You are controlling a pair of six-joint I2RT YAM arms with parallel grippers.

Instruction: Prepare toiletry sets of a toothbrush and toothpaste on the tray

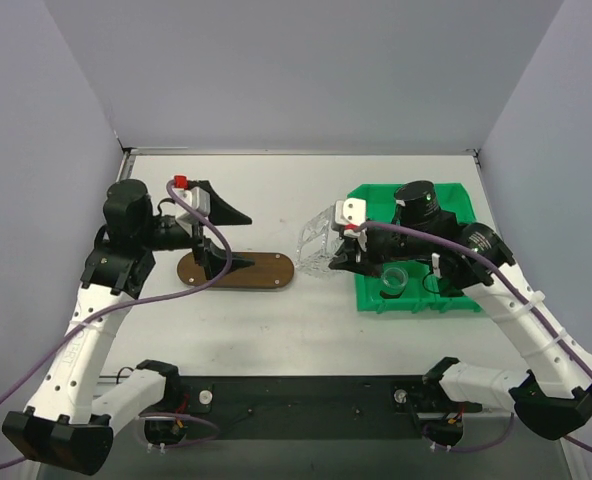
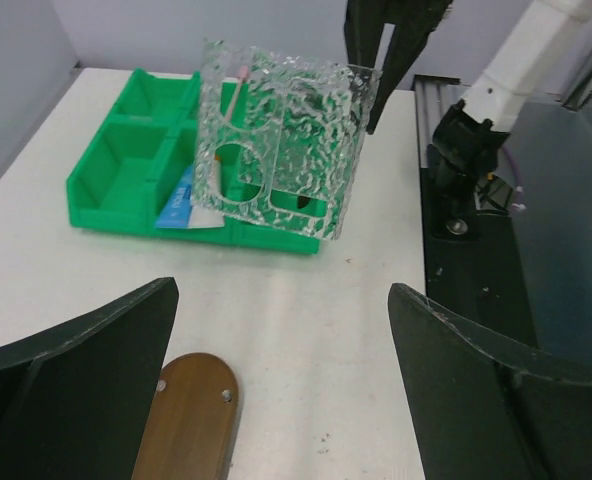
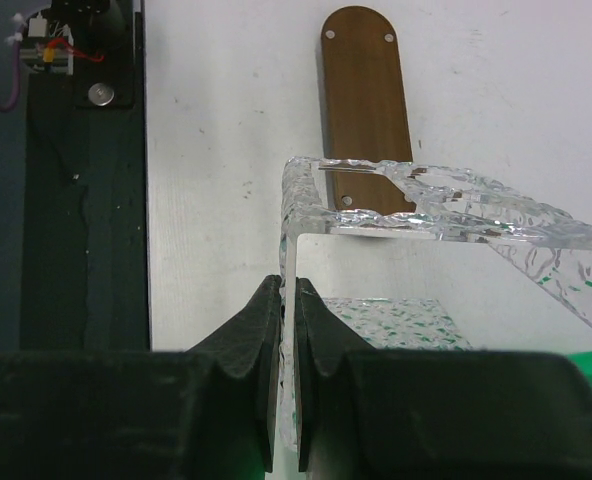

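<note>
The dark brown oval tray (image 1: 261, 270) lies on the white table left of centre, with nothing on it. My left gripper (image 1: 226, 245) hovers open over its right half; in the left wrist view only the tray's rounded end (image 2: 186, 415) shows below the wide jaws (image 2: 281, 300). My right gripper (image 3: 288, 285) is shut on one wall of a clear textured plastic holder (image 3: 446, 205), held in the air between the tray (image 3: 364, 100) and the green bin (image 1: 446, 300). Behind the holder (image 2: 281, 140), a blue-and-white toothpaste (image 2: 181, 200) and a pale pink toothbrush (image 2: 236, 90) rest in the bin (image 2: 116, 170).
A small clear cup (image 1: 394, 278) stands in the bin's near compartment. The dark base rail (image 1: 306, 400) with both arm mounts runs along the table's near edge. Grey walls close the table at the back and sides.
</note>
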